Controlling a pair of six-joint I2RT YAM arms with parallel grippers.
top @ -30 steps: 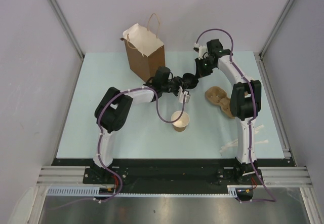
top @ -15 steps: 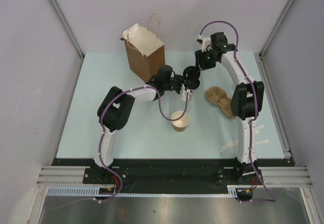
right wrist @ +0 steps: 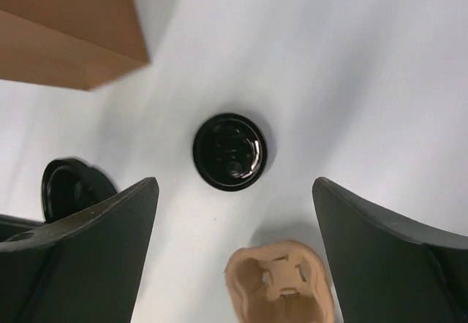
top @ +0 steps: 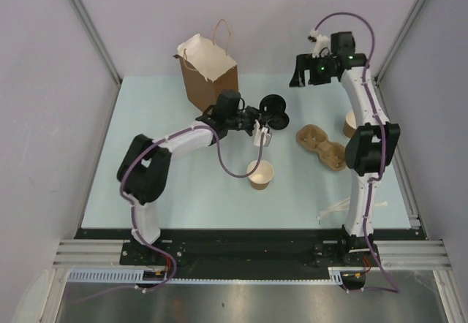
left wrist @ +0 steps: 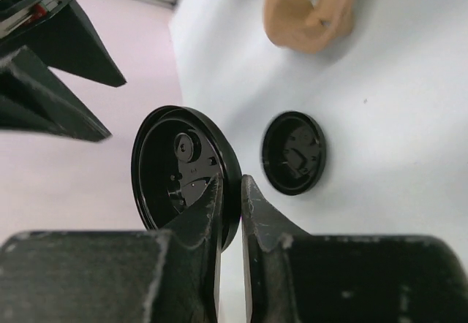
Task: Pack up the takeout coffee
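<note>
Since a second ago the right gripper (right wrist: pixel 235 185) has lifted away from the middle of the tabletop (top: pixel 146 184) and drawn back toward the far right corner. The left arm has lifted and drawn back a little, raising the lid it holds.

The kraft cup (top: pixel 260 175) stands upright and uncovered near the middle of the tabletop, a little toward the near edge, with its pale inside showing. Nothing touches it.

Its black lid (left wrist: pixel 183 177) is off the cup, held up on edge farther toward the far edge. The left gripper (left wrist: pixel 230 188) has its jaws nearly closed, pinching the lid's rim between them.

A second lid (right wrist: pixel 229 152) lies flat on the tabletop just beyond the held one, apart from it.

The right gripper's jaws are spread wide and hold nothing, hanging high over that flat lid.

The pulp carrier tray (top: pixel 322 144) lies to the right of the cup, toward the right edge. The paper bag (top: pixel 208 74) stands open near the far edge, left of the lids.
</note>
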